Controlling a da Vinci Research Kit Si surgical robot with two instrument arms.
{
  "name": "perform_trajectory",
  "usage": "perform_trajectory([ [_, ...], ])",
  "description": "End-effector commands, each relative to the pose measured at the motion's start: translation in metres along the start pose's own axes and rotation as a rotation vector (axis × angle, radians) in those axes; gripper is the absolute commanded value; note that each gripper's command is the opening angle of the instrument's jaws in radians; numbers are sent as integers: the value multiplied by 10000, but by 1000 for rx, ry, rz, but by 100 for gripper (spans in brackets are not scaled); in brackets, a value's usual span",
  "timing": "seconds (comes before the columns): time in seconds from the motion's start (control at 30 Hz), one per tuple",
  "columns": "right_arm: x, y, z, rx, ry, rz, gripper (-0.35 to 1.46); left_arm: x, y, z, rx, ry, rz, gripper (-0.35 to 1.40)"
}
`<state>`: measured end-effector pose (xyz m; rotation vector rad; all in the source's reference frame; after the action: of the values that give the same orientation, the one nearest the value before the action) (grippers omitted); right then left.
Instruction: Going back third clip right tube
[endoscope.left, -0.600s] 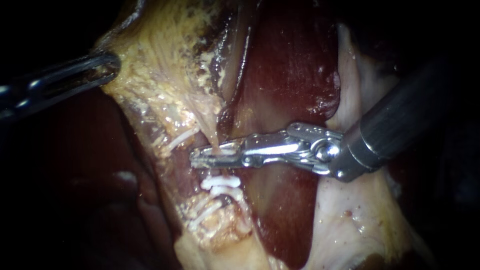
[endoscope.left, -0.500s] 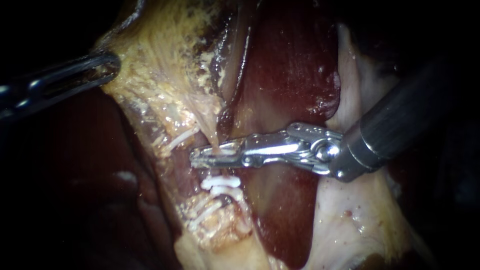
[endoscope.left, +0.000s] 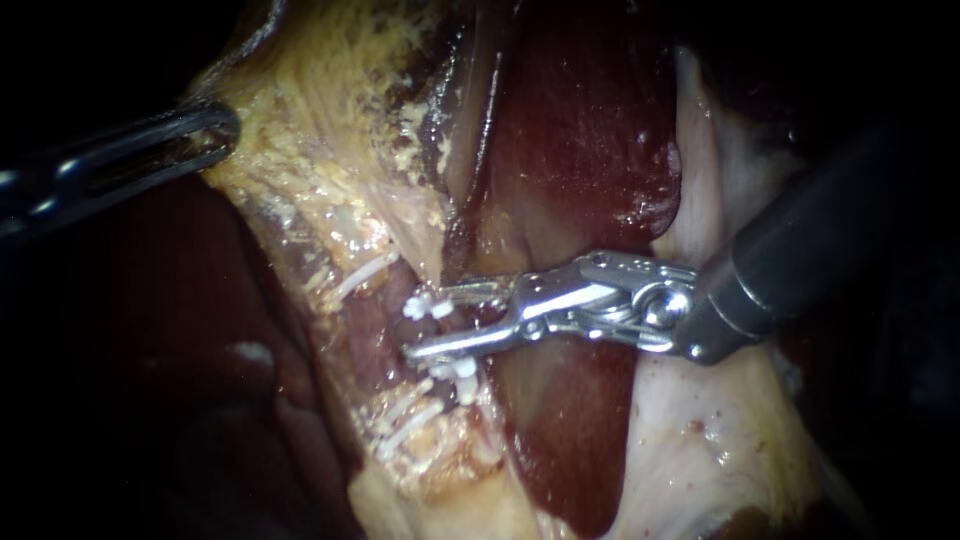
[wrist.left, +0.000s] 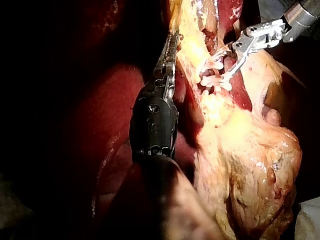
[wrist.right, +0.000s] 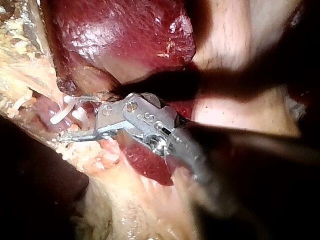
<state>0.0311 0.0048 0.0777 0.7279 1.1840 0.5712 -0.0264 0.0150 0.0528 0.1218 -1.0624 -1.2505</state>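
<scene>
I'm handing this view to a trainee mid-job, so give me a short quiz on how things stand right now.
1. True or false: the right tool has its jaws open.
2. The left tool rests against which tissue? A. pale yellowish tissue; B. a white clip; C. the right tool's shaft.
3. Fill in: the clip by the right tool's upper jaw is ___ in colour.
Key: 1 true; 2 A; 3 white.

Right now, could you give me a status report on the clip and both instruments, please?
Right instrument jaws open. White clip at the upper jaw's tip; more clips just below the lower jaw. Left instrument at the yellow tissue, well clear.
</scene>
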Motion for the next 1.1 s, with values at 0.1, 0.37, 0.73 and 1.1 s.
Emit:
perform_trajectory([
  [0.1,4,-3,-11,5,-2,-29,60,0,0,0,0,0,0,-35],
  [0.37,8,-11,-36,18,-6,-55,60,0,0,0,0,0,0,-35],
  [0.73,7,-13,-44,21,-7,-85,60,1,-1,0,0,0,0,-35],
  [1.1,16,-34,-100,48,-15,-298,60,1,-1,-1,-1,0,0,-35],
])
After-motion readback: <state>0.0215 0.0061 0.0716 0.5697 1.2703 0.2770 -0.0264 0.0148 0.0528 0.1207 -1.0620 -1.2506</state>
